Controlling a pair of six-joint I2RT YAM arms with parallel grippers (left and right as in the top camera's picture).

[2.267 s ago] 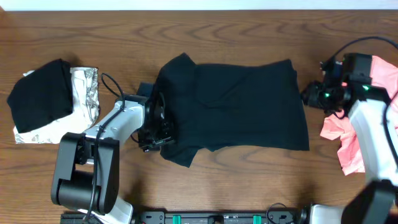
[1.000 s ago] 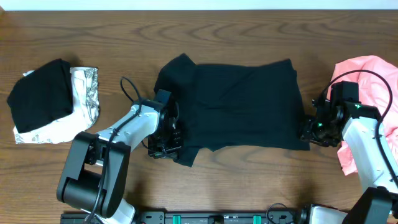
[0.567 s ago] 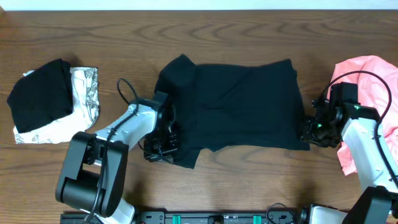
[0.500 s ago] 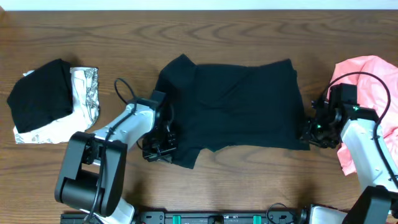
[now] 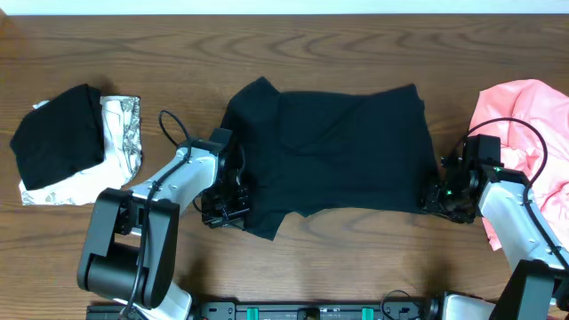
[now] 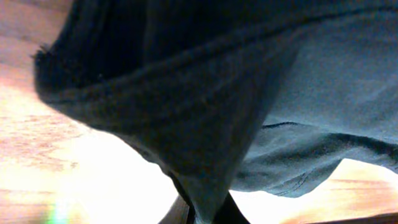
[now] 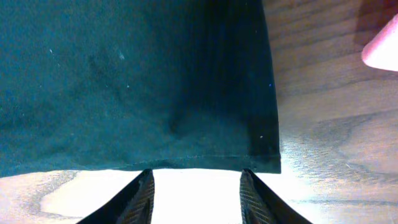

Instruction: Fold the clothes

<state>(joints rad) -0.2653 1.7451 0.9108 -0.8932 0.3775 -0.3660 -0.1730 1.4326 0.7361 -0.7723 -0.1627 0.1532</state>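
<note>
brown wood surface (image 5: 302, 40) holds a black shirt (image 5: 347, 151), flat in the middle. left fingers (image 6: 217, 214) pinch its edge; right fingers (image 7: 138, 198) are spread at the hem, holding nothing. if they miss, one side lifts and it bunches.

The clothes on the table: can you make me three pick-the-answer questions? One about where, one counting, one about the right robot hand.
1. Where on the table is the pink garment? A. left end B. right end C. middle
2. How many garments are on the table? A. two B. four C. seven
3. The right gripper is: A. open B. shut on the pink garment C. out of sight
Answers: B, it lies beside the right arm; B, the spread black T-shirt, a folded black garment, a patterned garment and the pink one; A, the right wrist view shows its fingers apart at the T-shirt's hem.
</note>
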